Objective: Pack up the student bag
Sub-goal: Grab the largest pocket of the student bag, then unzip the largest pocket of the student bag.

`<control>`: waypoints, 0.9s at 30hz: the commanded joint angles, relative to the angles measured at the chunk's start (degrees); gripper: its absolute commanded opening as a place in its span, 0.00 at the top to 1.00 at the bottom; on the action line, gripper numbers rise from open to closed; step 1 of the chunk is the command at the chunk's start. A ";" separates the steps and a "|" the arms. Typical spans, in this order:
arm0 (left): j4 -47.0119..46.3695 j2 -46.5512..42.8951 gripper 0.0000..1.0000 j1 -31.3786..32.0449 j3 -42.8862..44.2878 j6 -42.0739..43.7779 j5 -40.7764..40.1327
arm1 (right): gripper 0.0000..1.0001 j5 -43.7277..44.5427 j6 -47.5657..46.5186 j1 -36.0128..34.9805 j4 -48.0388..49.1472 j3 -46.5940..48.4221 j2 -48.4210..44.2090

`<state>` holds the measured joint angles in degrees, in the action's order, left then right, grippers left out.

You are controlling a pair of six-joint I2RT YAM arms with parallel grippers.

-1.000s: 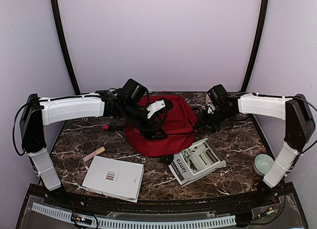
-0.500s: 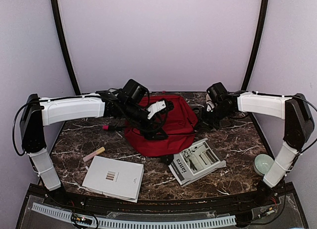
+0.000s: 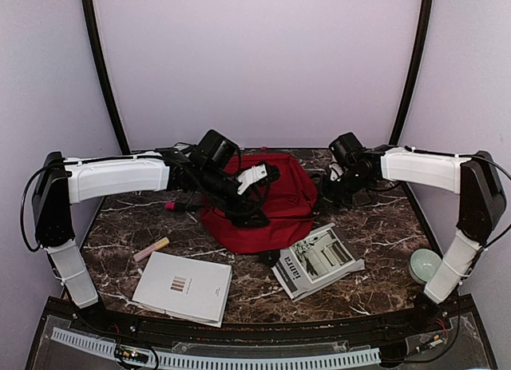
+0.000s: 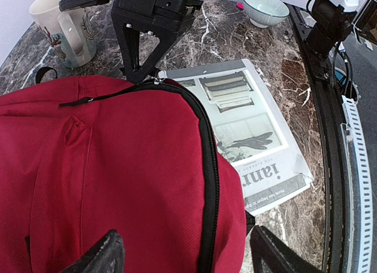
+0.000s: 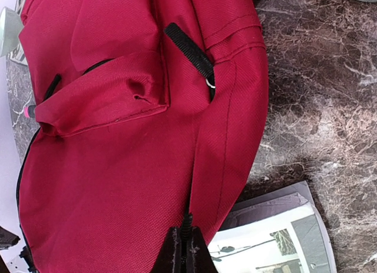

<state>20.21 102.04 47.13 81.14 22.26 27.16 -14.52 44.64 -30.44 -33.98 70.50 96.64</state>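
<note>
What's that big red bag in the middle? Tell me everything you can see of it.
A soft red fabric backpack lying flat on the dark marble table. A dark zipper, apparently closed, follows its edge; there is a side pocket and a black strap loop. The right gripper pinches what looks like its zipper pull; the open left gripper straddles it.

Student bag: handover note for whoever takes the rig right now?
Left gripper: open, fingers straddling the zipped edge of the student bag, holding nothing.
Right gripper: shut on the zipper pull at the bag's right side.
Bag lies flat mid-table, main zip looks closed. Magazine, white book and marker lie on the table in front of it.
Done: nothing visibly packed.
Left: unzip, load items, close.
</note>
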 commanded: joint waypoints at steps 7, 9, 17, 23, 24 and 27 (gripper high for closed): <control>-2.55 -1.16 0.33 0.33 -6.17 2.75 2.75 | 1.00 3.51 0.42 -1.99 0.50 0.03 -4.26; -2.56 -1.00 0.47 0.33 -6.61 3.42 2.36 | 1.00 3.69 0.53 -2.16 0.40 -0.17 -4.66; -3.37 -1.54 1.00 0.80 -7.01 2.79 0.89 | 1.00 3.59 -0.09 -4.40 2.23 -0.28 -4.94; -2.93 -1.05 1.00 1.12 -5.64 0.94 0.18 | 1.00 4.50 -0.52 -7.26 3.65 2.02 -4.89; -2.61 -0.83 1.00 1.12 -5.15 0.40 -0.31 | 1.00 4.65 -0.46 -7.49 3.98 2.42 -4.89; -2.72 -0.48 1.00 1.12 -4.35 -0.20 -1.30 | 1.00 4.63 -0.03 -8.16 4.95 3.45 -4.88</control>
<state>17.72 102.21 47.59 74.96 23.51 26.44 -10.20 44.64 -37.30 -32.27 70.91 93.19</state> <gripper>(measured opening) 0.044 0.013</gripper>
